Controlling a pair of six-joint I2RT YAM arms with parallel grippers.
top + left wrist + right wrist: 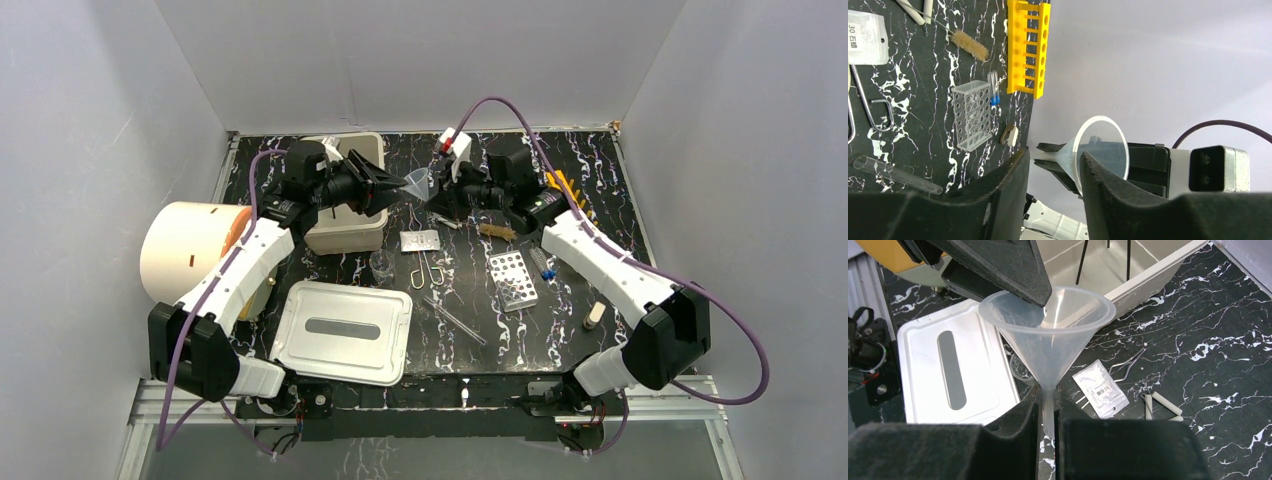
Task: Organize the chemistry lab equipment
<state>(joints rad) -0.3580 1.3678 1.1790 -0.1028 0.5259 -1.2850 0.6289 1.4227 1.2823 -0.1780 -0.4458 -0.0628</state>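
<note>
Right wrist view shows the right gripper clenched on the narrow stem of a clear plastic funnel. The funnel stands upright with its mouth up, held in the air above the black marbled table. The left gripper meets it from the opposite side. One of its fingers dips inside the funnel's mouth and the other lies outside the cone, so the jaws straddle the rim. They do not pinch the wall yet.

Top external view places the funnel between the two arms near the back of the table, just beside an open cream bin. On the table nearer the arm bases lie wire tongs, a perforated rack and a flat metal lid.

Left wrist view adds a yellow tube rack at the table's edge, with blue-capped vials lying between it and the perforated rack.
</note>
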